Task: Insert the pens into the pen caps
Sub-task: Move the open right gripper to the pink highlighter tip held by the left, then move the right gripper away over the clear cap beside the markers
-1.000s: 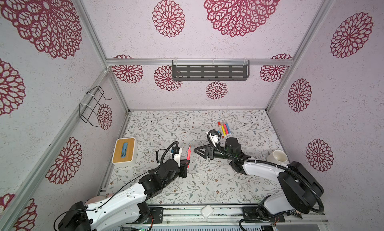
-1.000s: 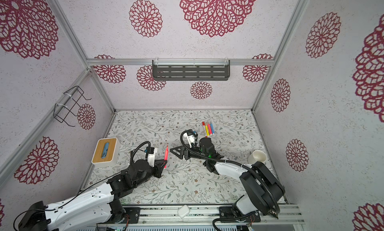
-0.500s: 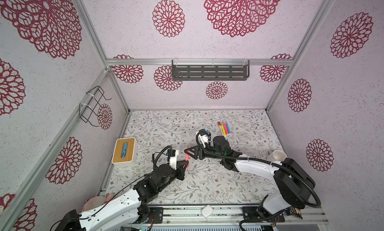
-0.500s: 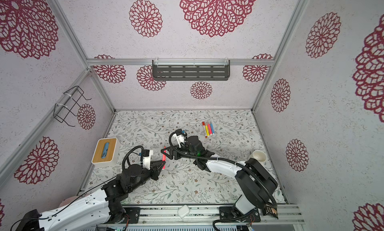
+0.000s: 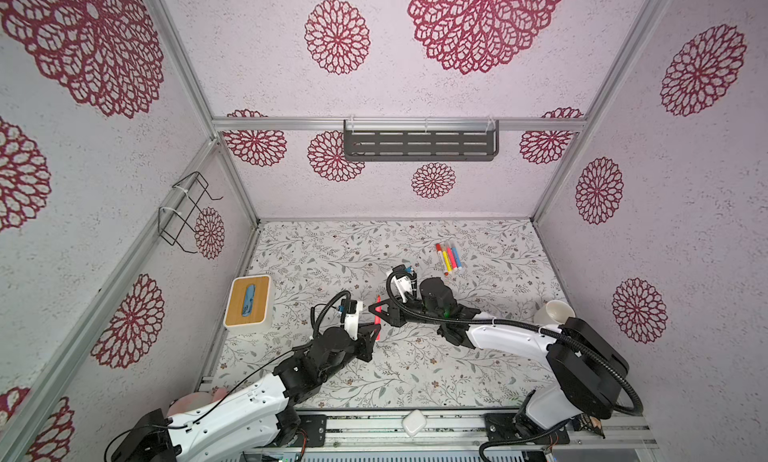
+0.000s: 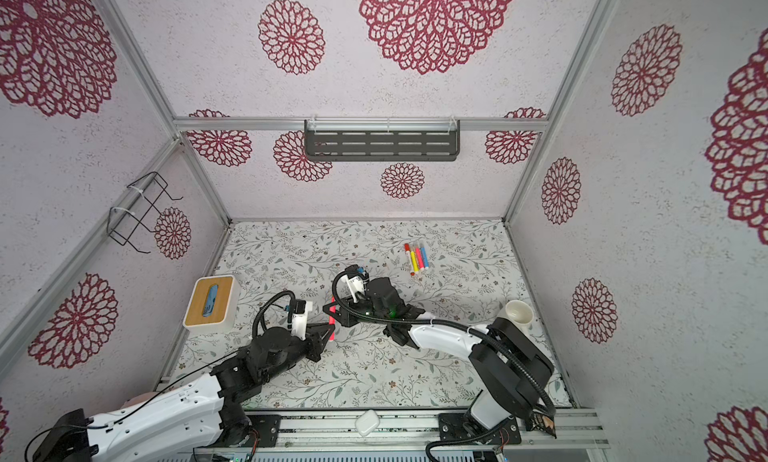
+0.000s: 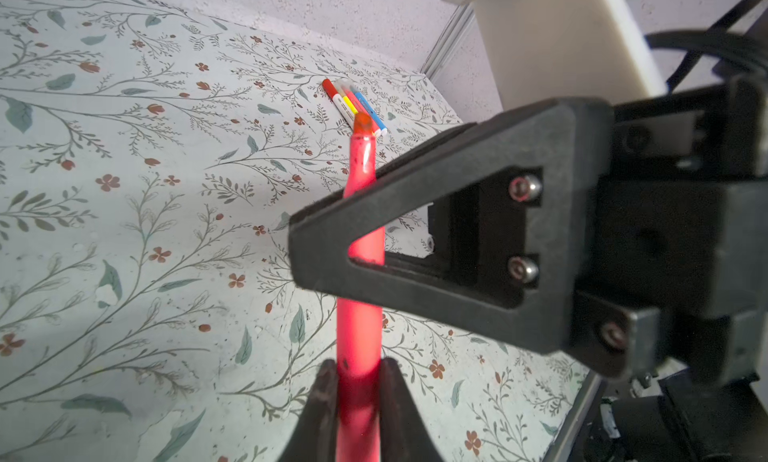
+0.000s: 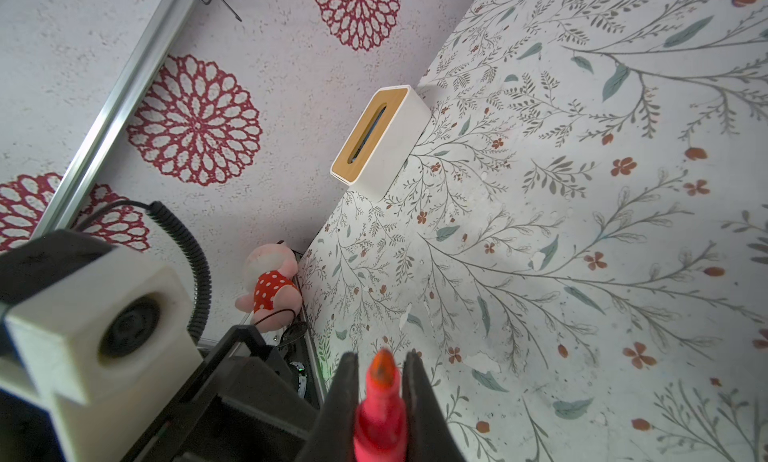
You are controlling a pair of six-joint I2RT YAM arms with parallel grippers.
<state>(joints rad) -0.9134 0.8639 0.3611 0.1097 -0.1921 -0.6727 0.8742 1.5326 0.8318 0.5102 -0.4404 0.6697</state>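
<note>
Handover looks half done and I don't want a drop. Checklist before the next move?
1. Receiving grip: right gripper is shut on the pink pen: ok.
2. Giving grip: left gripper flanks the pen's lower end. Clamped or released: cannot tell.
3. Pen held clear above the table: ok.
4. The orange tip is bare and pokes out past the right fingers: ok.
5. Matching cap located: cannot tell. Only the pen group at the back shows, too small to sort.

Pink pen (image 5: 377, 312) aloft; others (image 5: 448, 258) lying together
</note>
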